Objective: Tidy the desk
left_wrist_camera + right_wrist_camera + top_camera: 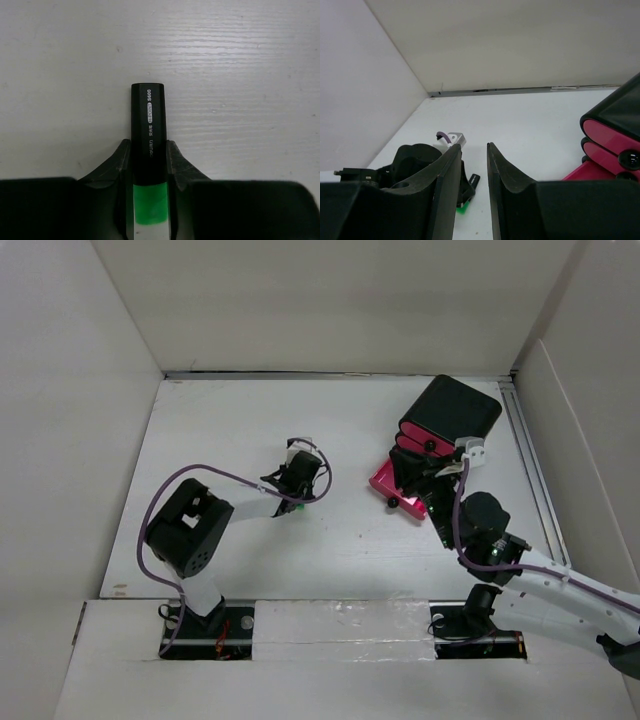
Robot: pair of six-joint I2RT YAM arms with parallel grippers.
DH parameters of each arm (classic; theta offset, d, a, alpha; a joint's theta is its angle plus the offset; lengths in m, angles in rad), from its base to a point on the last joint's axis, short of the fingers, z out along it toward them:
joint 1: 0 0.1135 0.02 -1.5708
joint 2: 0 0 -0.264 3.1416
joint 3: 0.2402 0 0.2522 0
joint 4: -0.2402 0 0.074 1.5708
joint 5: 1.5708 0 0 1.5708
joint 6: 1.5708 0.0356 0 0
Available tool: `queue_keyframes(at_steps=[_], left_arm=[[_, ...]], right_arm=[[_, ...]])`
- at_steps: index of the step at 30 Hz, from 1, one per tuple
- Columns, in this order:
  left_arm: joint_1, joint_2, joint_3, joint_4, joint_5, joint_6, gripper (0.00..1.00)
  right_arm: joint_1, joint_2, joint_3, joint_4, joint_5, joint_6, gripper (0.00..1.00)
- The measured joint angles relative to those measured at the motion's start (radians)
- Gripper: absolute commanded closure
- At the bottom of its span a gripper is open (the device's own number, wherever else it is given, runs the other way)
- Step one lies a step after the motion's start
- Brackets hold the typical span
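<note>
The desk [230,420] is a large white tabletop. My left gripper [300,480] is near its middle, shut on a highlighter [147,115] with a black body and a green cap. The black end sticks out past the fingertips, low over the desk surface [225,75]. From the right wrist view I see that gripper [420,165] with the highlighter's black end poking out. My right gripper [474,147] is open with a narrow gap and holds nothing. It hovers by the pulled-out pink drawer [395,490] at the right.
A small black box with pink drawers [450,410] stands at the back right, its lowest drawer pulled out; it also shows in the right wrist view [610,135]. White walls enclose the desk on three sides. A metal rail [530,460] runs along the right edge.
</note>
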Motion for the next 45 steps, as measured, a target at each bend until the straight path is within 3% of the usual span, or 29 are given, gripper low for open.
queue_keyframes(at_steps=[7, 13, 17, 23, 24, 25, 27, 28, 31, 32, 36, 39, 43, 45], left_arm=[[-0.01, -0.005, 0.001, 0.014, 0.071, -0.035, 1.0], [-0.018, -0.059, 0.016, 0.061, 0.267, -0.058, 1.0], [-0.08, -0.031, 0.14, 0.087, 0.358, -0.077, 1.0], [-0.201, 0.18, 0.411, 0.189, 0.443, -0.131, 1.0], [-0.211, 0.209, 0.434, 0.196, 0.455, -0.143, 0.95], [-0.217, 0.237, 0.452, 0.2, 0.467, -0.155, 0.8], [-0.22, 0.279, 0.474, 0.2, 0.483, -0.169, 0.64], [-0.219, 0.295, 0.479, 0.199, 0.49, -0.176, 0.5], [-0.215, 0.318, 0.48, 0.192, 0.502, -0.187, 0.31], [-0.213, 0.318, 0.48, 0.189, 0.504, -0.187, 0.3], [-0.211, 0.306, 0.454, 0.231, 0.505, -0.189, 0.32], [-0.211, 0.248, 0.362, 0.26, 0.487, -0.179, 0.42], [-0.211, 0.123, 0.206, 0.304, 0.454, -0.157, 0.8], [-0.211, 0.07, 0.143, 0.33, 0.451, -0.143, 0.89]], right_arm=[[0.0, -0.011, 0.0, 0.0, 0.0, 0.0, 0.67], [0.0, -0.016, 0.0, 0.0, 0.0, 0.0, 0.67], [0.0, -0.03, 0.0, 0.0, 0.0, 0.0, 0.67], [-0.001, -0.045, 0.0, -0.001, 0.0, 0.0, 0.67], [-0.001, -0.049, 0.0, 0.0, 0.0, 0.0, 0.67], [-0.001, -0.053, 0.0, 0.0, 0.0, 0.0, 0.67], [-0.001, -0.059, 0.0, 0.0, 0.0, 0.0, 0.67], [-0.001, -0.06, 0.0, 0.0, 0.001, 0.0, 0.67], [-0.001, -0.059, 0.0, 0.0, 0.001, 0.0, 0.67], [-0.001, -0.058, 0.0, 0.0, 0.0, 0.0, 0.67], [-0.001, -0.051, 0.0, 0.0, 0.001, 0.0, 0.67], [-0.001, -0.037, 0.0, 0.0, 0.0, 0.0, 0.67], [-0.001, -0.031, 0.0, 0.0, 0.0, 0.0, 0.67], [-0.001, -0.029, 0.0, 0.001, 0.0, 0.0, 0.67]])
